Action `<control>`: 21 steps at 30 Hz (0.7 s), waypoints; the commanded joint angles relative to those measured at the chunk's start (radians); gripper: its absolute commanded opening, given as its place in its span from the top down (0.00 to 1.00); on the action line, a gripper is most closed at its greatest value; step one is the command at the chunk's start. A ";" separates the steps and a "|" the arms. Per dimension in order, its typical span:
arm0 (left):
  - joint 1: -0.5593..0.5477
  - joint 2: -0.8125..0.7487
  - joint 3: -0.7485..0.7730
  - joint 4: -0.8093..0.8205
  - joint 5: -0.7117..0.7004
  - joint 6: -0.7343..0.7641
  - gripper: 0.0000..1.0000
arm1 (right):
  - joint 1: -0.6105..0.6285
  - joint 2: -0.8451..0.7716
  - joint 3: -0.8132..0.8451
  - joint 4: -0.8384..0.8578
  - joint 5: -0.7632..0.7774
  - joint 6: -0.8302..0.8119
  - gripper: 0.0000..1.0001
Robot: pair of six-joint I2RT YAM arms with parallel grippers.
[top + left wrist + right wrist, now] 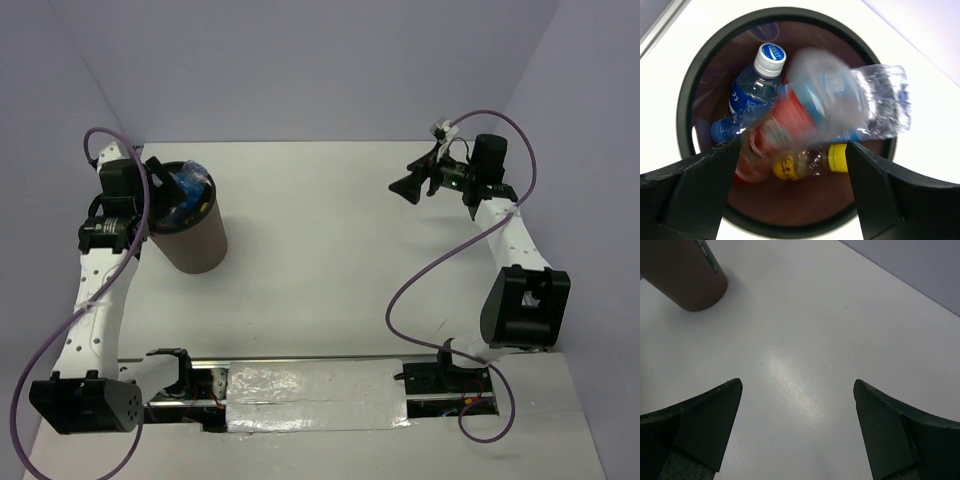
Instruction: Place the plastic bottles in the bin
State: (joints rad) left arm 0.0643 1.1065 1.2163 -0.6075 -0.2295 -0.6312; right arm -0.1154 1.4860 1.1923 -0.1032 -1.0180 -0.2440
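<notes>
Left wrist view: my left gripper point(792, 145) is tilted over the bin point(690, 100) near the table's point(330, 230) far left corner, fingers spread wide. A blurred bottle point(825, 100) lies crosswise between them, loose above the other bottles point(747, 90) inside. My right gripper point(797, 385), open and empty, is well apart near the far right corner; nothing blocks the drop.
</notes>
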 commanded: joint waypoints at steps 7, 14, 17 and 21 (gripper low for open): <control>0.005 -0.183 0.062 -0.003 0.071 0.045 0.01 | 0.006 -0.096 0.124 -0.338 0.039 -0.181 0.00; 0.005 -0.281 0.057 0.034 0.218 0.102 0.00 | 0.006 -0.196 0.176 -0.391 0.183 -0.105 0.00; 0.005 -0.303 0.039 0.072 0.359 0.119 0.01 | 0.006 -0.237 0.176 -0.380 0.231 -0.019 0.00; 0.005 -0.350 -0.063 0.225 0.548 0.117 0.00 | 0.008 -0.271 0.211 -0.426 0.303 0.072 0.00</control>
State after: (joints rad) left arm 0.0647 0.7876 1.2022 -0.5335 0.1211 -0.5396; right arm -0.1139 1.2518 1.3472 -0.4961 -0.7963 -0.2695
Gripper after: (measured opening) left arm 0.994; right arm 0.994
